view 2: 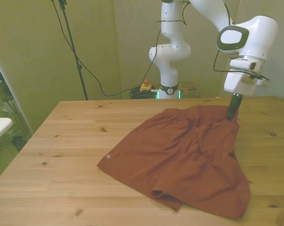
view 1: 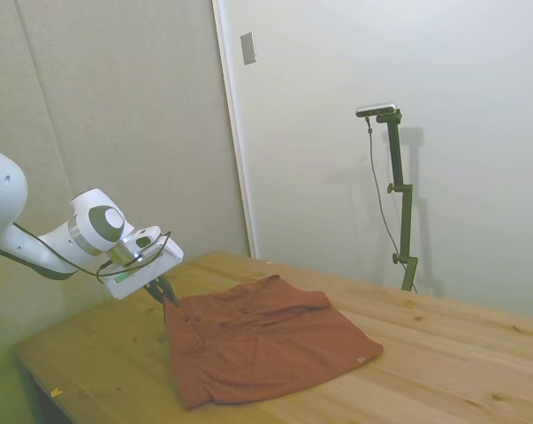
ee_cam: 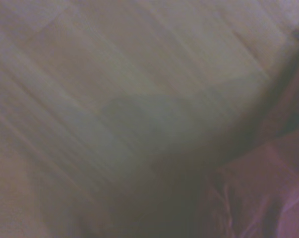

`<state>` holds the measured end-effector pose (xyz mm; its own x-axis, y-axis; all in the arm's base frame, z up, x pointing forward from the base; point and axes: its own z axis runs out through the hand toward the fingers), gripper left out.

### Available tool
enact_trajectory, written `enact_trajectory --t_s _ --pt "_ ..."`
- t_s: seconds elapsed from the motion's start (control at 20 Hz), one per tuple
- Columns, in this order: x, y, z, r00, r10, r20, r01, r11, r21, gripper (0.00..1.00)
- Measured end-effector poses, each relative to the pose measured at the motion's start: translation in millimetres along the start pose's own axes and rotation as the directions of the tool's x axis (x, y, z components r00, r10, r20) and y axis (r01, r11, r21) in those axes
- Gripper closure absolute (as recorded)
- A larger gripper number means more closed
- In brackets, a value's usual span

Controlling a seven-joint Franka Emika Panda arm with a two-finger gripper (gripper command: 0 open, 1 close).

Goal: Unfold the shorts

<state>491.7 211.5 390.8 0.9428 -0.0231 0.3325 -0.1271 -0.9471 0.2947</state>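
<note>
On the wooden table [view 2: 61,141], the rust-brown soft fabric shorts [view 2: 189,155] lie spread, long axis running 8 to 2 o'clock in the front view, their 1 o'clock corner pinched in the white arm's fingers [view 2: 232,112], clenched on cloth.

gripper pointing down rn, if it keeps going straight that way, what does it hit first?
Most likely the shorts: the gripper points down and its tips look pinched on the cloth's raised edge. Straight below that is a little more fabric, then the wooden table. How high it hangs over the table is hard to judge.
</note>
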Motion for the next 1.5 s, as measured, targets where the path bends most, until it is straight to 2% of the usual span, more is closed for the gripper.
enact_trajectory --t_s 0.3,0.35,0.55,1.05,1.25,1.5 --pt "-0.3 -18.6 37.1 0.997 -0.046 0.067 0.05 0.998 -0.049 1.0" --pt "0.6 -22.0 41.8 0.996 -0.049 0.073 0.053 0.997 -0.05 0.0" --pt "3.0 -33.8 47.6 0.996 -0.051 0.08 0.055 0.997 -0.047 0.0" --pt "-2.7 -52.4 39.1 0.995 -0.078 0.066 0.08 0.996 -0.035 0.0" --pt "-4.9 -51.0 21.4 0.996 -0.075 0.046 0.077 0.996 -0.039 0.0" --pt "-5.4 -31.7 -19.5 0.999 -0.038 -0.001 0.038 0.999 -0.031 0.0"
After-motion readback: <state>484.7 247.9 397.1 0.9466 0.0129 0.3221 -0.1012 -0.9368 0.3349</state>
